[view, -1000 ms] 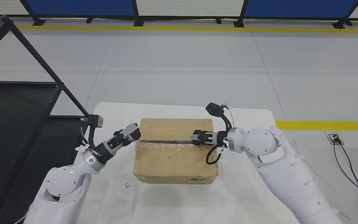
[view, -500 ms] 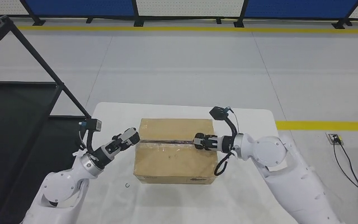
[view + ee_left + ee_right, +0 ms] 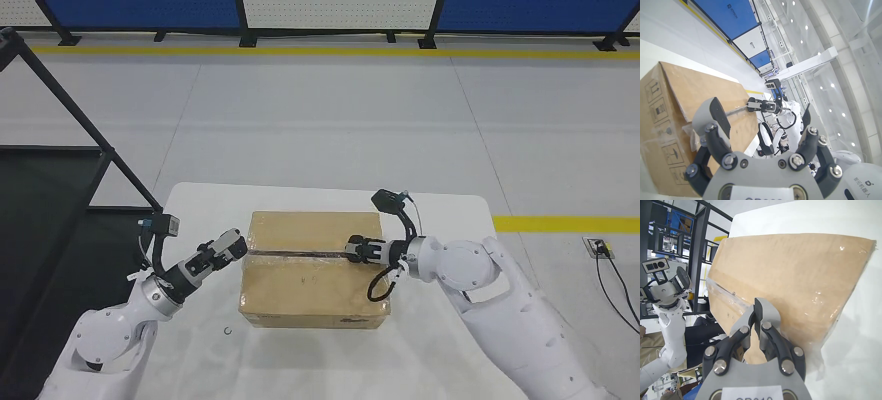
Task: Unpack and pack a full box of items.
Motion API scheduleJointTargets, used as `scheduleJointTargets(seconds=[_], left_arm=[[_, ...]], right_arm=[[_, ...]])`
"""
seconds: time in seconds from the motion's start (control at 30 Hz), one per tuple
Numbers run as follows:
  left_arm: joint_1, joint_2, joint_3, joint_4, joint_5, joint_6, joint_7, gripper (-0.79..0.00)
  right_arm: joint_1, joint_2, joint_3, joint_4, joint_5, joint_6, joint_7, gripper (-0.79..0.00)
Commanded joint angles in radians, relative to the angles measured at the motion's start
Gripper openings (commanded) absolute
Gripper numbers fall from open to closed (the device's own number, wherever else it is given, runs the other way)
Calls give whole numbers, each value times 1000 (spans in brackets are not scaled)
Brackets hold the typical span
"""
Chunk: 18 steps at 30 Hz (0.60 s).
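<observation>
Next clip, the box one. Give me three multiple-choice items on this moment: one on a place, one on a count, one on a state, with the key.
1. Where is the right gripper?
A. Raised high, far from everything.
B. At the taped seam on top of the cardboard box.
C. Deep inside it.

2. How many boxes stand on the table?
A. Three.
B. Two.
C. One.

3. What is the state of the left gripper?
A. Open.
B. Shut on a flap.
C. Shut on a bottle.

Key: 1 B, its tips sit on the seam near one end of the box top. 2 C, a single closed box shows. 3 A, its fingers are spread wide in the left wrist view.
</observation>
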Motion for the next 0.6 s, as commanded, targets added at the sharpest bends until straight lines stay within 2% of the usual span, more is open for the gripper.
scheduleJointTargets(seconds=[0.0,0.33,0.57], left_arm=[[2,1,-2,-1,-1,0,-1,0],[7,3,-8,-6,0,1,4,0],[14,4,-15,-8,-5,-2,4,0]], right_arm=[[3,-2,-3,1,13,-21,6,-785],[-67,3,18,-92,16,-134,-74,-785],[-47,-7,-27,-70,-4,-97,-44,-785]])
